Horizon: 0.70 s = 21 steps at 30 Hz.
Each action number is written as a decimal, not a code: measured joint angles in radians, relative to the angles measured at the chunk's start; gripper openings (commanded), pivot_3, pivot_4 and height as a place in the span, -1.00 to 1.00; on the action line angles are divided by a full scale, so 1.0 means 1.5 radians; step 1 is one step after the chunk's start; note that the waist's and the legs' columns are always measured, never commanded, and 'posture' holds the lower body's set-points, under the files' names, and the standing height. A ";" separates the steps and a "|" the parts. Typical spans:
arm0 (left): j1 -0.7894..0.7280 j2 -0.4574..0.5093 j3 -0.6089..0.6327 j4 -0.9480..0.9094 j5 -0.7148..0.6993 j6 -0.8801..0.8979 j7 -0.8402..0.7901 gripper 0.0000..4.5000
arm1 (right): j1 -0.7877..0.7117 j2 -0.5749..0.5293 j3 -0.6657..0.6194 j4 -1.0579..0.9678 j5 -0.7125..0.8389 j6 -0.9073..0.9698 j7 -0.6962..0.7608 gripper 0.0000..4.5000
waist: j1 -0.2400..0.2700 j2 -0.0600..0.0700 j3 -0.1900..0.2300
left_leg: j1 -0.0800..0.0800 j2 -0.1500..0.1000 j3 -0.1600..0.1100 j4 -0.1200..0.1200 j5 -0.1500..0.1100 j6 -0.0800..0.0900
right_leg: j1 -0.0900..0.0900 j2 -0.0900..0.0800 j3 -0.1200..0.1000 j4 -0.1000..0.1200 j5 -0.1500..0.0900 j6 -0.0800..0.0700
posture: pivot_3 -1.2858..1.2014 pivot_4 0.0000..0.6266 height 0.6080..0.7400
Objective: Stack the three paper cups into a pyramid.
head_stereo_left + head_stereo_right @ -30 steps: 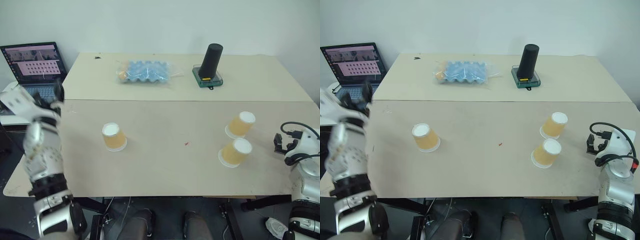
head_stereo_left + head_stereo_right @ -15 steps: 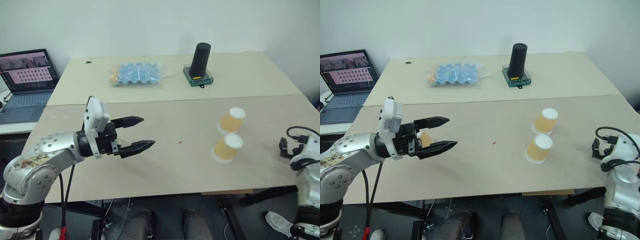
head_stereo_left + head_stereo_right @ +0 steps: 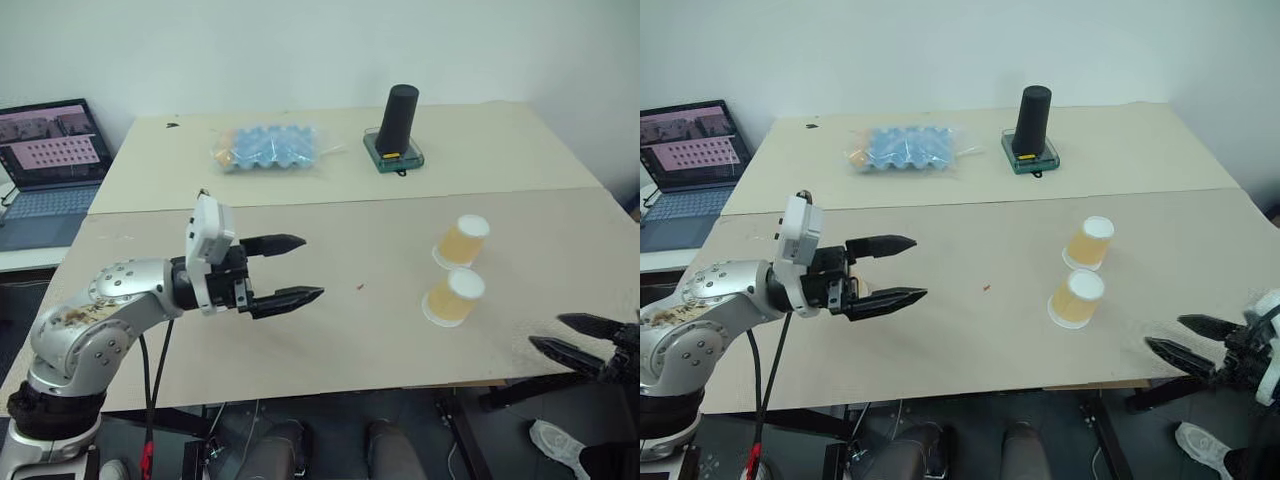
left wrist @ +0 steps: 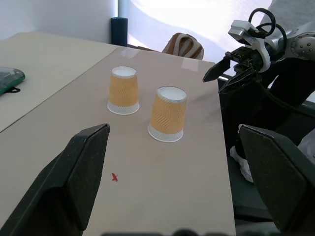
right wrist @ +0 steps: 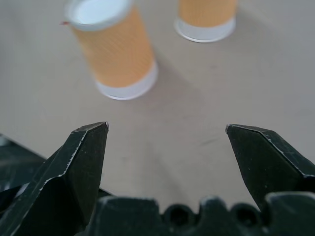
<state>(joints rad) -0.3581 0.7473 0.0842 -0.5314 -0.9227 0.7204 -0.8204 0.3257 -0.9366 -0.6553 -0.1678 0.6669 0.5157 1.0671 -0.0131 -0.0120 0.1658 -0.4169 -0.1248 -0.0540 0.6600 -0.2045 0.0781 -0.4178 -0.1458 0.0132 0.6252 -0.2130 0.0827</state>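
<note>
Two of the three paper cups stand upside down on the right part of the near worktop [image 3: 330,340], white bases up and wider rims down, so that their long axes run vertical: the near cup [image 3: 453,298] and, just behind it, the far cup [image 3: 460,241], close together but apart. The third cup [image 3: 853,290] is largely hidden behind the left gripper, so its pose cannot be told. Between the pair and the left gripper lies a wide bare stretch of worktop bearing a small red mark [image 3: 360,287]. The near cup stands a short way in from the front edge, and bare surface separates both cups from the right edge. The left gripper [image 3: 292,269] hangs above the left-centre of the worktop, pointing level toward the pair, its two black fingers spread wide and holding nothing. The right gripper [image 3: 570,337] sits at the front right corner, just inside the front edge, pointing toward the cups, its fingers likewise wide apart and empty. On the far worktop, beyond a seam, rest a wrapped blue egg tray [image 3: 266,148] and an upright black cylinder [image 3: 400,122] on a green base [image 3: 393,156]. An open laptop [image 3: 52,160] stands off the left edge.
</note>
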 measured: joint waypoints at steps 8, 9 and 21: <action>-0.023 -0.009 -0.001 0.000 -0.003 0.009 0.012 0.99 | -0.091 0.016 0.068 -0.018 -0.014 0.002 -0.048 1.00 | 0.016 -0.002 0.001 | 0.000 0.000 0.000 0.000 0.000 0.000 | -0.002 0.000 0.000 0.000 0.001 -0.001 | 0.03 -0.52 0.79; -0.023 -0.009 -0.002 0.000 -0.002 0.013 0.015 0.99 | -0.097 0.017 0.073 -0.019 -0.017 0.002 -0.049 1.00 | 0.017 -0.002 0.001 | 0.000 0.000 0.000 0.000 0.000 0.000 | -0.003 0.000 0.000 0.000 0.001 -0.001 | 0.03 -0.52 0.79; -0.042 -0.021 -0.002 0.009 -0.001 0.032 0.052 0.99 | -0.158 0.024 0.146 -0.016 -0.038 0.001 -0.045 1.00 | 0.022 -0.002 0.001 | 0.000 0.000 0.000 0.000 -0.001 0.000 | -0.002 0.000 0.000 0.000 0.001 -0.001 | 0.03 -0.52 0.79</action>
<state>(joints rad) -0.4217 0.7159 0.0812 -0.5174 -0.9241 0.7682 -0.7420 0.0889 -0.9010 -0.4358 -0.1924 0.6095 0.5179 0.9994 0.0203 -0.0148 0.1671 -0.4169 -0.1253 -0.0539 0.6604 -0.2053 0.0788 -0.4213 -0.1459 0.0129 0.6252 -0.2109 0.0808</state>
